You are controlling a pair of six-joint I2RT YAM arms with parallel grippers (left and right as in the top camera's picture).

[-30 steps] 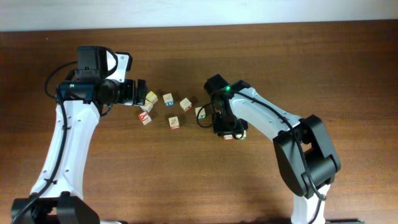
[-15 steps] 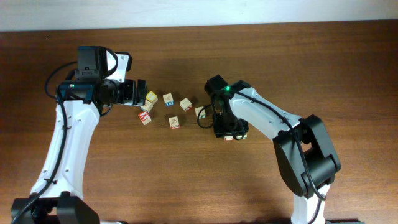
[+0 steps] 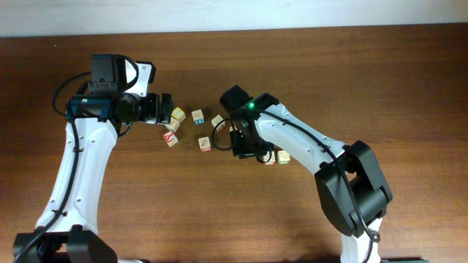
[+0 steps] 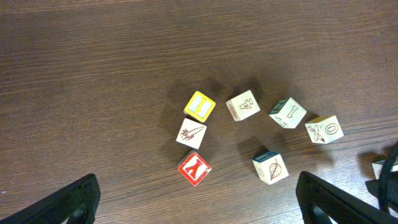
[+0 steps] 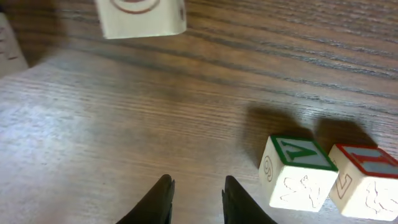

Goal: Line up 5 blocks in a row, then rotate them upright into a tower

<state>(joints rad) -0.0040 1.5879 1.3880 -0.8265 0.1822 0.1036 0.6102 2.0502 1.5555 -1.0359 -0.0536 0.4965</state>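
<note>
Several blocks lie in a loose cluster on the wooden table: a letter block, a bone block, a leaf block, a sketch block and one marked X and O. My left gripper hangs wide open above them, touching none. Two more blocks, green-topped and red-topped, sit side by side to the right of my right gripper. Its fingers stand a small gap apart over bare wood, holding nothing. Another block lies ahead of it.
A yellow-faced cube and a red Y cube sit at the left of the cluster. In the overhead view the right arm covers part of the cluster, with the pair of blocks just beside it.
My right arm has swung left, away from the green-topped and red-topped blocks, which now lie uncovered on the table. Its jaws widened, then narrowed. The left arm has not moved.
</note>
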